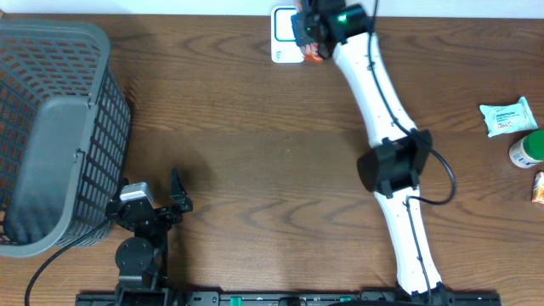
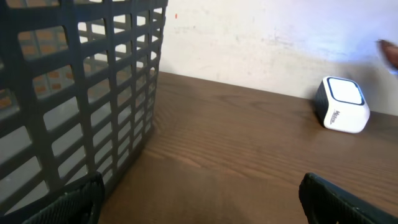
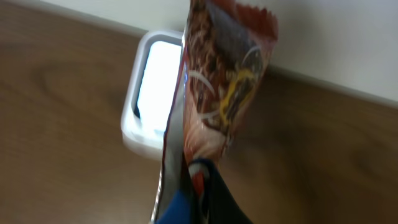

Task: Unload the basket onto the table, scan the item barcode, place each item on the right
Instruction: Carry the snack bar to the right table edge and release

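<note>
right pincer (image 1: 306,27) clenched on the snack packet (image 3: 224,93), hanging ahead of it right over the scanner (image 3: 149,99); limp foil could twist, missing the window. left pincer (image 2: 202,205) released, well off.

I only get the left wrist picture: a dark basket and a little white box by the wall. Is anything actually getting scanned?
Observer: Yes. The right gripper holds a reddish snack packet right by that white scanner.
Visitor: Where's the arm I'm looking from?
Observer: The left gripper is held raised near the table's front edge, beside the basket, jaws open.
Visitor: More to scan?
Observer: Three things lie at the far right: a white-green pack, a green-white container, an orange packet.
</note>
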You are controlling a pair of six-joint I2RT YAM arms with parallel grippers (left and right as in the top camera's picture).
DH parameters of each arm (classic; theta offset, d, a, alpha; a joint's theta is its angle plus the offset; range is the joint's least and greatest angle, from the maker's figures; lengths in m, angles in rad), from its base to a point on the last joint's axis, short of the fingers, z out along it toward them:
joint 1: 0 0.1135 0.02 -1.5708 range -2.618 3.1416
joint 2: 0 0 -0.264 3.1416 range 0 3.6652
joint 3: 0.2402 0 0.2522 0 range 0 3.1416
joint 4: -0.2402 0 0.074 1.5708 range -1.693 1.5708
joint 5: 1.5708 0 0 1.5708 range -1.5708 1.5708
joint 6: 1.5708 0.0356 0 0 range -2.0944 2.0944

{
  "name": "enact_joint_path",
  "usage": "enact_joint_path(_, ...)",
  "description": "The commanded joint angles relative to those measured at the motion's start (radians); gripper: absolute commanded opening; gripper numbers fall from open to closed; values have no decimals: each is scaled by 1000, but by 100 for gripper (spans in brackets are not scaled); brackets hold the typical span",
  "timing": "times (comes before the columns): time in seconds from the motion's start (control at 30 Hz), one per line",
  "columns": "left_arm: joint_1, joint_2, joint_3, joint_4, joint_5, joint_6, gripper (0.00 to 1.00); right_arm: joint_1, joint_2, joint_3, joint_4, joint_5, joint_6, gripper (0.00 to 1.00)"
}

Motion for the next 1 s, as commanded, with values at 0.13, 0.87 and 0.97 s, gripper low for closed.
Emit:
enact_joint_path(0.13, 3, -2, -19, -35, -6, -13, 100, -146, -168, 49, -365, 205, -13, 1)
enact_joint_path(0.87, 3, -2, -19, -35, -6, -13, 100, -643, -160, -682, -74, 99, -69, 1)
enact_joint_path(0.97, 3, -2, -19, -35, -6, -13, 100, -706, -160, -734, -49, 158, -64, 1)
